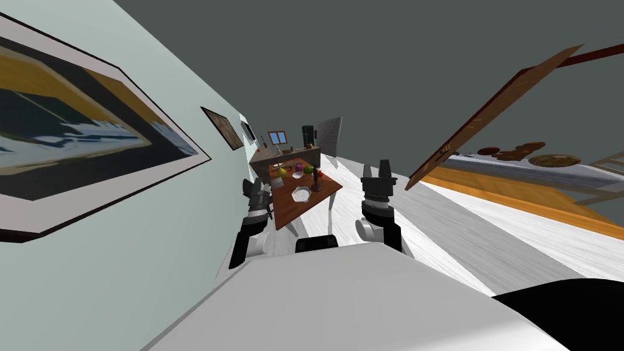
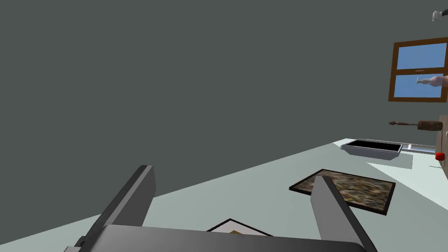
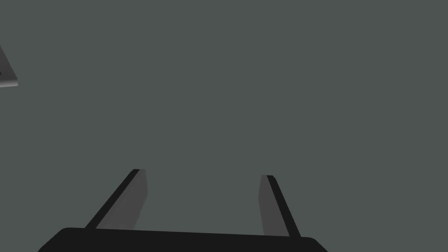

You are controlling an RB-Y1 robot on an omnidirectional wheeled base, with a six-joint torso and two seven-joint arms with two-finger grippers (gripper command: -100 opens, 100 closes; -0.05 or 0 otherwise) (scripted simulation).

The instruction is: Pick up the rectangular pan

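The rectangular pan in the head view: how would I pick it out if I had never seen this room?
Follow the pale green wall ahead to the brown table beside it. At the table's left edge lies the rectangular pan, flat and grey. It is farther back than the nearest item, a roundish whitish dish with a dark stand at its side.

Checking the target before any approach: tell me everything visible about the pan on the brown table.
The pan is grey and shallow. Its material and exact outline cannot be told. It lies flat near the left edge of the brown table, apart from the dark upright object. Only the table touches it.
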